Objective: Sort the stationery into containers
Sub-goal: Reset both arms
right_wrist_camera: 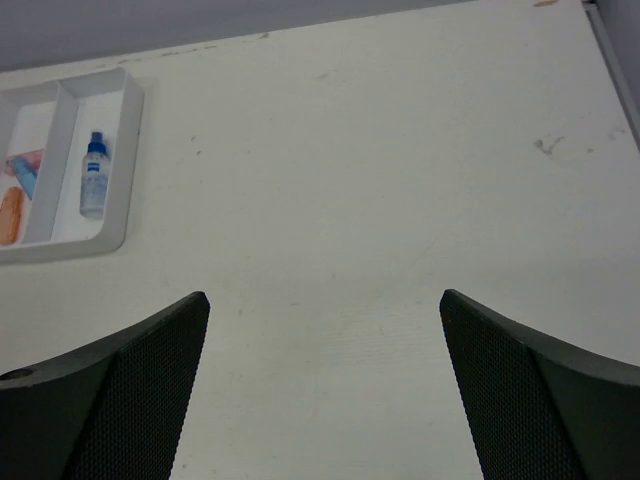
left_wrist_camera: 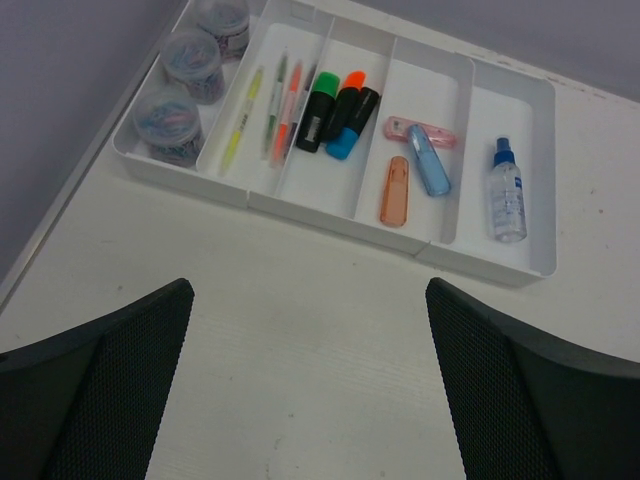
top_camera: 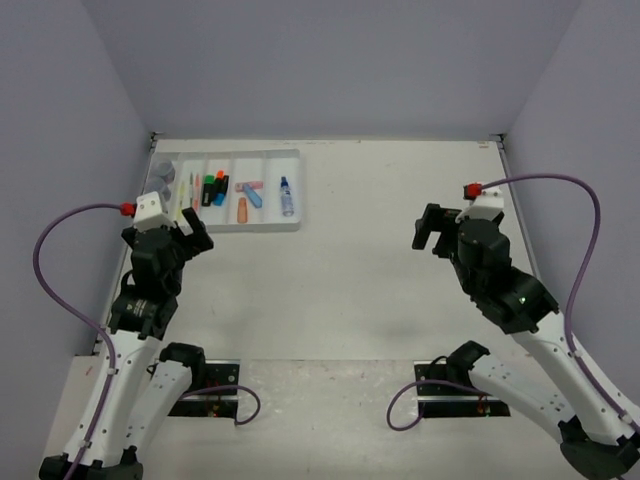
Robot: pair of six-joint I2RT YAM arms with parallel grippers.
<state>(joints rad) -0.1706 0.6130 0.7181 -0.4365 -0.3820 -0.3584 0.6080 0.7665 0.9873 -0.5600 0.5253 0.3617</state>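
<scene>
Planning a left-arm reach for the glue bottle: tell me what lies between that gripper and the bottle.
The left gripper hangs open over the table; the tray's near wall, the highlighters and the small coloured things beside them lie between it and the bottle, alone in its end compartment.

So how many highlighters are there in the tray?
3, all side by side in the tray's middle compartment: a green-capped highlighter, an orange-capped highlighter and a blue-capped highlighter. None seems hidden.
</scene>
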